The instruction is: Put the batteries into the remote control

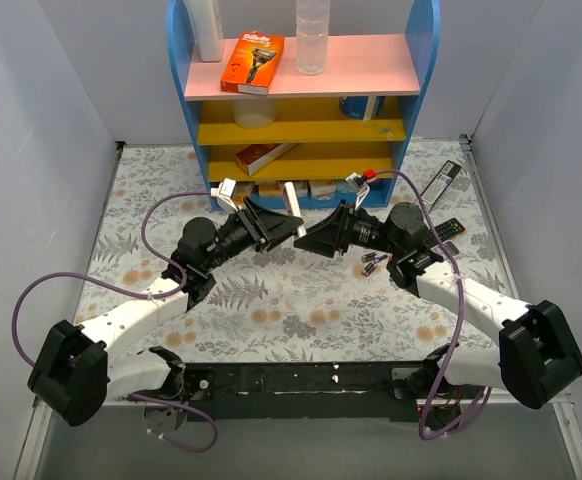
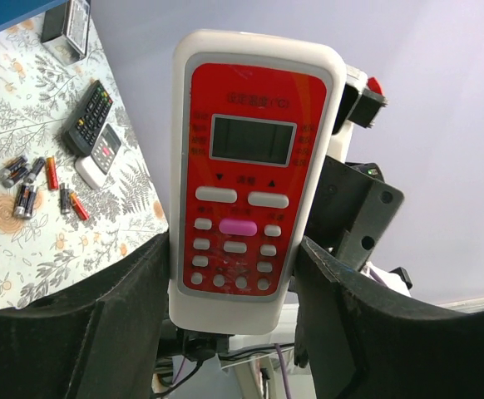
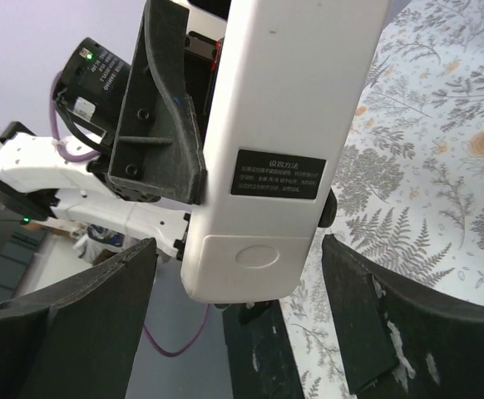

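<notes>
Grips with the left gripper [image 2: 234, 249] the short white rectangular plastic remote control [image 2: 244, 150], red button face toward the left wrist camera; jaws closed tight on its lower sides, black pads [image 2: 117, 324] pressing from 9 and 3 o'clock. Holds it clear of the flower-patterned table cloth [image 1: 271, 300], level with a long edge down, close to the centre of the top view, probably to leave both faces free. Turns the plain white back, with black label [image 3: 277, 173] and closed battery cover [image 3: 254, 251], toward the right wrist camera. Places the right gripper [image 3: 235, 249] around the cover end, jaws wide apart, one finger at 9 o'clock and one at 3 o'clock of the remote, no contact visible; likely positioned so in order to slide the cover off. Leaves the small slim cylinder batteries [image 1: 371, 262], dark with red ends, loose on the cloth at about 4 o'clock from the remote, near the right arm, easy to reach after opening; none loaded yet, judging by the shut cover. Shows also a black remote [image 1: 449, 228] at 2 o'clock from the batteries; not part of the job. Needs care with the push on the cover; possible slipping of the remote in the left grip.
</notes>
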Robot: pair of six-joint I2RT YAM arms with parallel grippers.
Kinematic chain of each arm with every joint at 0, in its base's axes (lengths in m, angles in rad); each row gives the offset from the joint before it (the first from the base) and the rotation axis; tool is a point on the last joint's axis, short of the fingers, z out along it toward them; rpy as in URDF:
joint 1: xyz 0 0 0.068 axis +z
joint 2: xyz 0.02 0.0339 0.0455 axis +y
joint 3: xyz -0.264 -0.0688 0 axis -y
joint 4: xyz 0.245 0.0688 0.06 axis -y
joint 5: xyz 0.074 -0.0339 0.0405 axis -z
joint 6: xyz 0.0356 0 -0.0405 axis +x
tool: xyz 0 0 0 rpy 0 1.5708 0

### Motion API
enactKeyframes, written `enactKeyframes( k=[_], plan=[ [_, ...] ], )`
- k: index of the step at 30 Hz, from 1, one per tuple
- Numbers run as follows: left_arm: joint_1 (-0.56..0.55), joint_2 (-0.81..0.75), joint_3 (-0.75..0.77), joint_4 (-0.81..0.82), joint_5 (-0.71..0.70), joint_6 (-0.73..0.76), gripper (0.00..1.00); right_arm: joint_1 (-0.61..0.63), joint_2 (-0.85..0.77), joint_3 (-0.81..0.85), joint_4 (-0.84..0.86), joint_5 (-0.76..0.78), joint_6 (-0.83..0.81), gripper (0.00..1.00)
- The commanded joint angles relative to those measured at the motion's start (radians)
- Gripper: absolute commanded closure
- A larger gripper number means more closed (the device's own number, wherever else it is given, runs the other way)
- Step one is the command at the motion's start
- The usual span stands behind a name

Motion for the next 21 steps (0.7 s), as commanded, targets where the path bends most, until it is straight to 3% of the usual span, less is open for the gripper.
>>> enactKeyframes(
  k=[1,8,11,13,14,15,17,18,20,21],
  plan=[
    [-0.005,-0.004,0.011,0.065,0.007,-0.018,0.87,0.005,0.022,-0.008,0.186,-0.029,0.097,0.16],
    [-0.005,0.005,-0.023,0.171,0.019,-0.061,0.87,0.004,0.060,-0.002,0.267,-0.072,0.159,0.24],
    [-0.006,0.004,-0.021,0.183,0.024,-0.057,0.87,0.004,0.082,-0.005,0.320,-0.089,0.199,0.32],
    [-0.006,0.002,-0.023,0.183,0.021,-0.048,0.86,0.004,0.088,-0.002,0.322,-0.099,0.201,0.47],
    [-0.006,-0.001,-0.024,0.180,0.019,-0.044,0.85,0.004,0.086,0.007,0.310,-0.107,0.193,0.62],
    [-0.006,-0.002,-0.026,0.175,0.018,-0.034,0.83,0.004,0.083,0.015,0.293,-0.112,0.183,0.69],
    [-0.005,-0.008,-0.026,0.140,0.012,-0.014,0.69,0.004,0.077,0.027,0.214,-0.115,0.126,0.86],
    [-0.006,-0.022,-0.024,0.117,0.004,-0.002,0.51,0.004,0.067,0.042,0.181,-0.113,0.103,0.92],
    [-0.006,-0.045,-0.010,0.024,-0.030,0.054,0.30,0.004,0.051,0.057,0.097,-0.099,0.040,0.99],
    [-0.006,-0.071,0.000,-0.016,-0.045,0.075,0.06,0.004,0.033,0.076,0.007,-0.092,-0.030,0.99]
  ],
)
